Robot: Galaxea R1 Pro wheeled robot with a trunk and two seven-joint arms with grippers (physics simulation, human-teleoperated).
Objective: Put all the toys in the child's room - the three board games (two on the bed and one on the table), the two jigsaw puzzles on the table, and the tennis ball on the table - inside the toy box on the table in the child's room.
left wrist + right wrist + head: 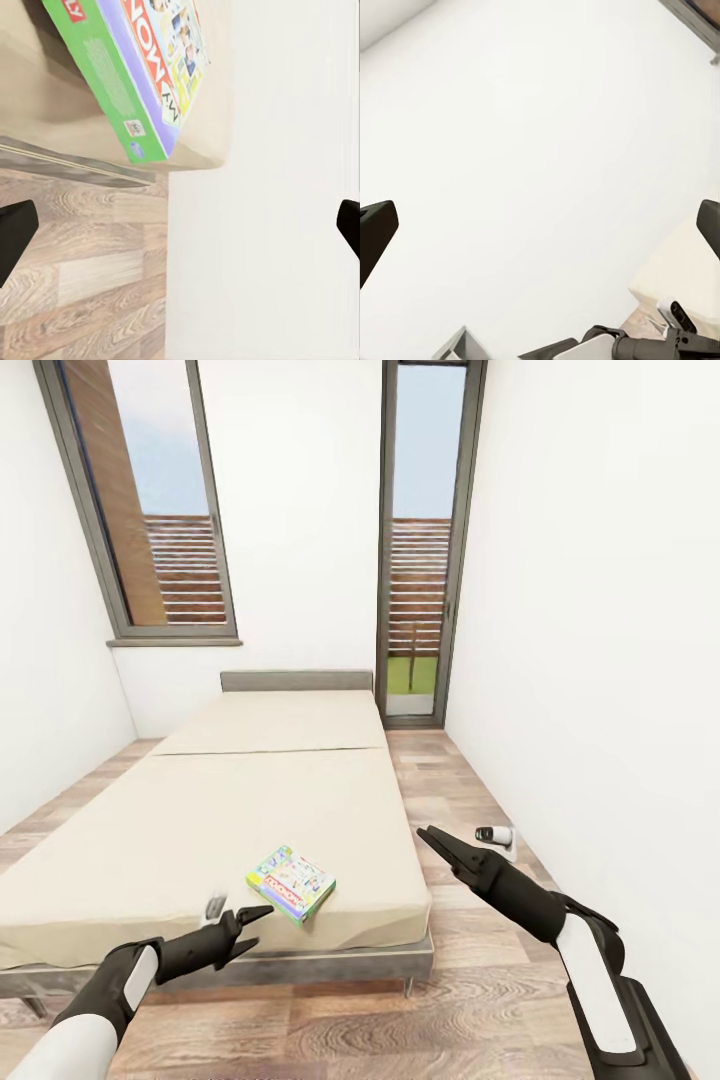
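Board game [291,882]: green-edged multicolour box lying flat on the bed [180,820], lower centre of the head view, near the mattress's front edge and right corner – nothing touching it
Left gripper [243,930]: low in the frame, just short of the box, jaws spread and empty; the left wrist view has the box [142,71] in its upper left, both dark fingertips [15,236] wide apart at the edges
Right gripper [440,844]: right of the bed over the wooden floor, holding nothing; its fingers read as nearly together from the head, yet the right wrist view shows the tips far apart, so I judge it spread
Step in hand: reaching for the box
Doing it well: a thin flat box gives little to bite on – probably best to come at the edge nearest the mattress front, one finger over, one under, level
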